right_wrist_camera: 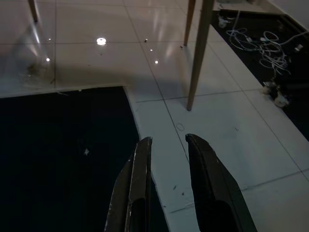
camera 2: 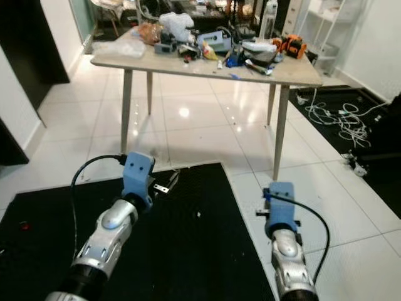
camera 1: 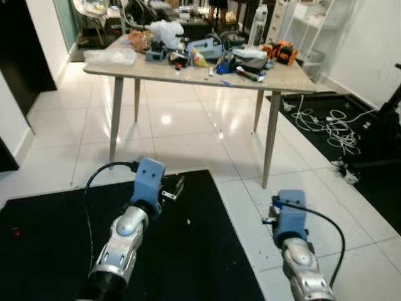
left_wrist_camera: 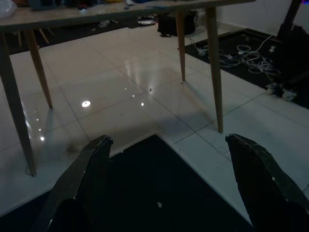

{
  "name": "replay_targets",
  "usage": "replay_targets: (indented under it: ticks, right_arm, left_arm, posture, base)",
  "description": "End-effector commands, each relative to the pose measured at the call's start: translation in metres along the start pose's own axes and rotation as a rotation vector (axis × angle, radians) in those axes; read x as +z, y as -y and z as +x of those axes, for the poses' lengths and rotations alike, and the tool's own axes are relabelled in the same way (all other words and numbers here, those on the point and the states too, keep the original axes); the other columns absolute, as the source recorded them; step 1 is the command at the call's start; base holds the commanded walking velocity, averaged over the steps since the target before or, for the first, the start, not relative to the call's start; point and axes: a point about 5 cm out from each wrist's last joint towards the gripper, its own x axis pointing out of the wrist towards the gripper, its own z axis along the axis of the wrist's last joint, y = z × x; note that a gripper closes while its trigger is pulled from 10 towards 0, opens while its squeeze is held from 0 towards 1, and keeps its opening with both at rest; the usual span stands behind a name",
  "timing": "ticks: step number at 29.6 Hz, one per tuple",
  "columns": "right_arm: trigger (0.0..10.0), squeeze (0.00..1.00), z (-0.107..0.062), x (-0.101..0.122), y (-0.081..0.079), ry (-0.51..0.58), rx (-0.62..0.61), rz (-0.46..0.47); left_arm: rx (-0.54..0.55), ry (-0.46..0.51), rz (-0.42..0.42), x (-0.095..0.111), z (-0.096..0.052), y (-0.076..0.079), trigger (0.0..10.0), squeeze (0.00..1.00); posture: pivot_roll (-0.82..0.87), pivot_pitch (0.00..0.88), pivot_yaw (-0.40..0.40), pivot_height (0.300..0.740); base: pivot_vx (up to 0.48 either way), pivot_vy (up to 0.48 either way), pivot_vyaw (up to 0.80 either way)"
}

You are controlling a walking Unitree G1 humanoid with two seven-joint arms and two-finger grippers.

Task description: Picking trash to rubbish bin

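Trash (camera 1: 188,53) clutters the surface (camera 1: 294,78) ahead. Left gripper (left_wrist_camera: 169,159) fingers spread wide, right gripper (right_wrist_camera: 166,145) fingers barely parted, both empty. Those cables (camera 1: 326,122) could snag a careless approach.

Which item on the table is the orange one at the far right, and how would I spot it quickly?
Start at the wooden table on the white tiles ahead. Follow its clutter to the robot's right end, near the white shelving. There lies an orange-and-black tool-like object, too small to identify; its bright orange sets it apart from the blue and white items beside it.
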Motion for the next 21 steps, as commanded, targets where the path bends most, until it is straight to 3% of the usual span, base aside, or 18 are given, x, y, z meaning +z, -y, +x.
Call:
replay_targets:
  ticks: [1, 21]
  right_arm:
    - [10.0, 0.00, -0.0007, -0.0025, 0.0038, -0.012, -0.010, 0.002]
    - [10.0, 0.00, -0.0006, -0.0025, 0.0018, -0.008, 0.000, 0.006]
  left_arm:
    - [-0.003, -0.015, -0.010, -0.0033, -0.0012, 0.0010, 10.0, 0.00]
    - [-0.004, -0.015, -0.010, -0.0041, -0.0020, 0.0005, 10.0, 0.00]
  posture:
    - [-0.09, 0.055, -0.019, 0.740]
    - [-0.09, 0.043, -0.020, 0.740]
  base:
    - [0.319, 0.000, 0.00]
    - [0.320, 0.000, 0.00]
